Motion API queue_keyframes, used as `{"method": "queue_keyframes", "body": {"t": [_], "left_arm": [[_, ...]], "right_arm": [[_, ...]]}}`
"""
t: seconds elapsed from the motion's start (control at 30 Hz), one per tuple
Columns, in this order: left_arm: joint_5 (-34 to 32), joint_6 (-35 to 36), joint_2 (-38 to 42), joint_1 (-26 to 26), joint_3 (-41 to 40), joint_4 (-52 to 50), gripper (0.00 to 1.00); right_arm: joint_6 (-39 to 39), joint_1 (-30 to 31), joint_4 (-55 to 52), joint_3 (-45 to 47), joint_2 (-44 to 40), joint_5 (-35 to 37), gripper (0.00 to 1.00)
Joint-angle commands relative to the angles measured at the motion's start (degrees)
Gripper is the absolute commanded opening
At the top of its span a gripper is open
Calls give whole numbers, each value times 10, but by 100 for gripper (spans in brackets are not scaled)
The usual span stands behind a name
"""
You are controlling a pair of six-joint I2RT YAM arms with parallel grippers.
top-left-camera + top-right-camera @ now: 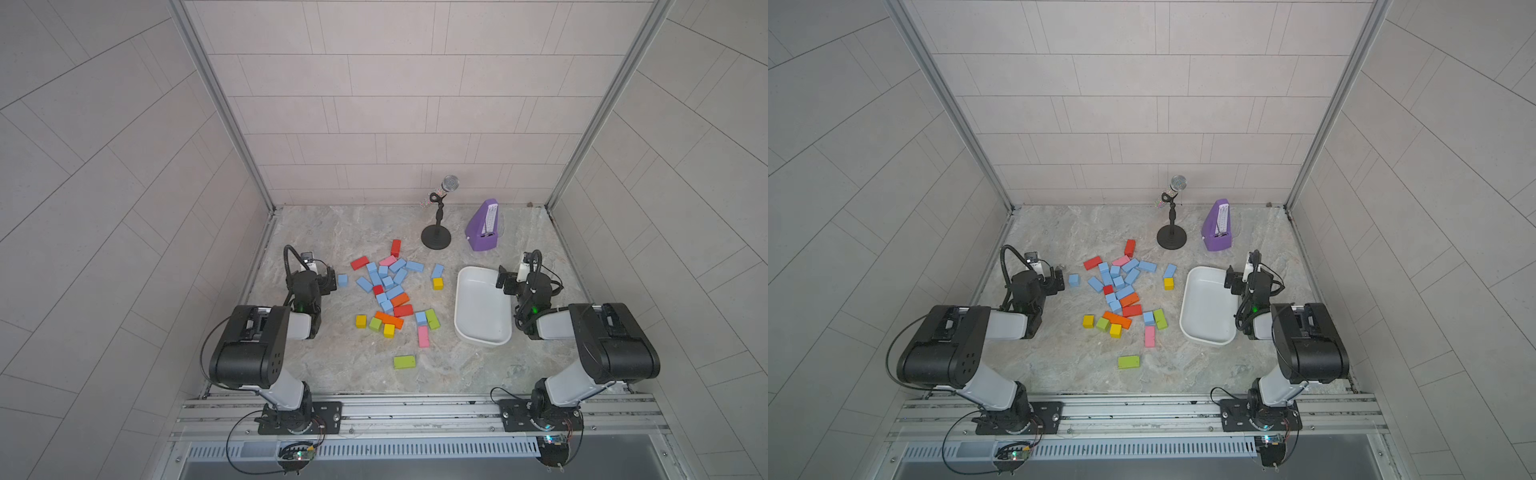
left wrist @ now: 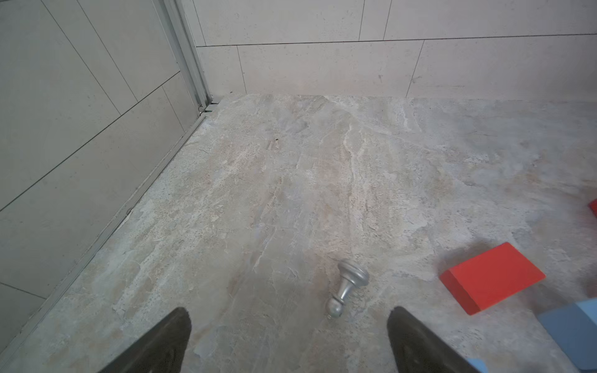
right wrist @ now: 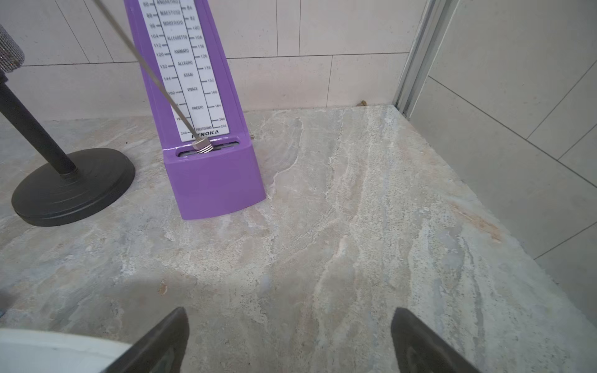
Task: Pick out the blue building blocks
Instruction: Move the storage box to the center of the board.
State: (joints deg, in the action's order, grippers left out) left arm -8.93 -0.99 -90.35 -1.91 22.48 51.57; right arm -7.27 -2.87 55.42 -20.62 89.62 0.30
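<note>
Light matte sky blue on the blue building blocks (image 1: pixel 364 284); plain, unpatterned colour on the red block (image 1: pixel 359 262), orange block (image 1: pixel 389 319), yellow block (image 1: pixel 361 321), lime-green block (image 1: pixel 404 361) and pink block (image 1: pixel 423 336). Plain white on the tray (image 1: pixel 478 307); purple on the metronome (image 3: pixel 213 181), with a white scale printed in black; black on the microphone stand (image 1: pixel 436 239), silver mesh on the microphone head (image 1: pixel 450 183); dull silver on the small knob (image 2: pixel 349 284). Veined grey-beige marbling across the surface (image 2: pixel 323 193); pale grey tiles with thin dark joints on the walls (image 1: pixel 374 104).
</note>
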Motion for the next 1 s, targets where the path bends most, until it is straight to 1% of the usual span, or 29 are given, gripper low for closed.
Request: {"method": "queue_keyframes", "body": {"t": [0.0,0.97], "left_arm": [[1,5,-2,-1,6,1,100],[5,5,0,-2,3,3,100]], "right_arm": [[13,4,-7,-1,-1,-3,99],[10,4,1,5,-5,2,99]]}}
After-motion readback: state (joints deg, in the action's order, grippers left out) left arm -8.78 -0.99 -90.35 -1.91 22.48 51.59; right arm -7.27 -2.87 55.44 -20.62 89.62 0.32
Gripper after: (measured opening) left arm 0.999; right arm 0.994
